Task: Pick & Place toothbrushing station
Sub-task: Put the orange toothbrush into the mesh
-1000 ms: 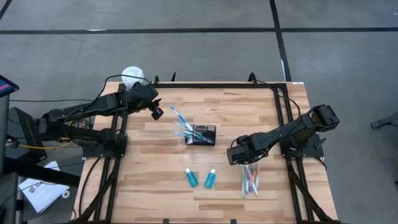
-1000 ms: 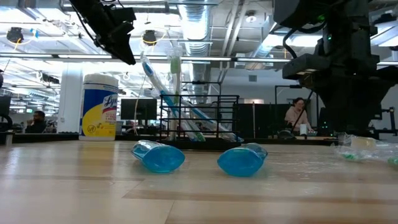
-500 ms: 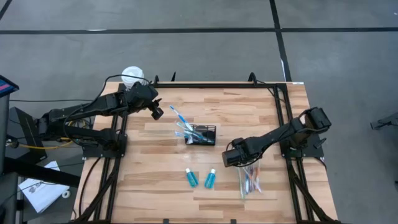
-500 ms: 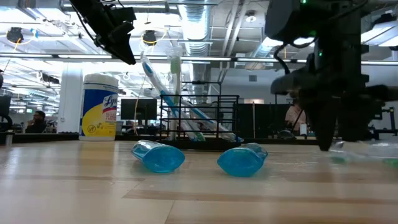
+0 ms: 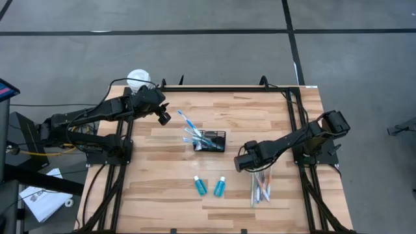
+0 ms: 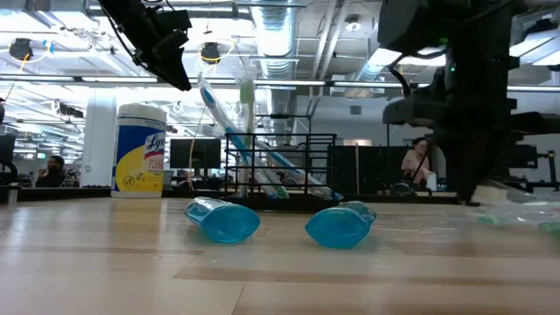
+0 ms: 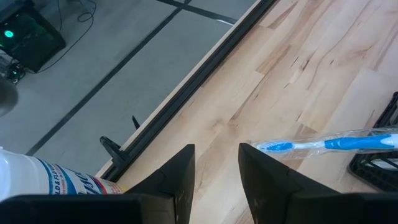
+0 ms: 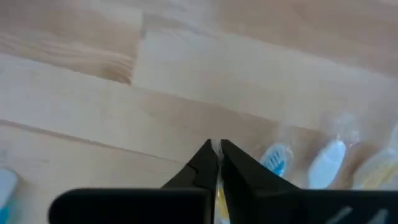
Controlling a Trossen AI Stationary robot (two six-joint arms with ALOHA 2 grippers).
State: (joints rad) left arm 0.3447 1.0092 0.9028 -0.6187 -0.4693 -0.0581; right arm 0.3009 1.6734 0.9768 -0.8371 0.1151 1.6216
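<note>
The black wire basket (image 5: 212, 140) stands at the table's middle. Wrapped toothbrushes (image 5: 186, 125) lean out of it toward the far left, and one blue toothbrush (image 7: 329, 144) shows in the left wrist view. Two teal tubes (image 5: 200, 186) (image 5: 220, 186) lie on their sides nearer the front. More wrapped toothbrushes (image 5: 261, 190) lie flat to the right of the tubes. My right gripper (image 5: 252, 169) points down at their far ends and is shut. My left gripper (image 5: 165, 119) hangs open and raised, far left of the basket, with nothing between its fingers. My right gripper comes from above, fingers pointing down, at the far end of the loose toothbrushes. A yellow-orange sliver (image 8: 217, 186) shows between its shut fingers. The fingers hide which part that is and whether it rests on the table. Other brush heads (image 8: 326, 163) lie just beside the fingers.
A white-lidded canister with a yellow label (image 6: 140, 149) stands on the table's far left corner. A black rail (image 5: 214, 88) frames the table. Bare wood lies along the near edge and on the left half.
My right gripper has sunk toward the table onto the far ends of the loose wrapped toothbrushes, swaying a little toward the near left and back. My left arm has kept still.
</note>
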